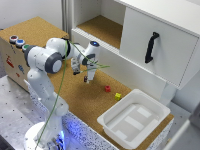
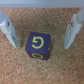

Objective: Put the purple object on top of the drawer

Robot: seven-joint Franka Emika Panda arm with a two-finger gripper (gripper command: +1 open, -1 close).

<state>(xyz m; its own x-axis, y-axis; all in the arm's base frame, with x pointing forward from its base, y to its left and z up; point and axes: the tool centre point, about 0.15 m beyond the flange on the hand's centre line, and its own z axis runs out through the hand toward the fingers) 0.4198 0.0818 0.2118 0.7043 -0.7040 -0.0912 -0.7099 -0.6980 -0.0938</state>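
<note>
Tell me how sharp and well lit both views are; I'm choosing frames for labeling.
Exterior view: soft and low in detail, evenly lit, with a blue glow at the arm's base; the gripper partly hides the purple object. Wrist view: blurry, the fingers smeared, yet the purple object and its yellow mark stay readable, with a faint shadow on the cork.

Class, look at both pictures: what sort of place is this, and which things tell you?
Probably a robotics lab: a white Franka arm bolted to a perforated metal bench, beside a cork-topped white furniture mock-up.
</note>
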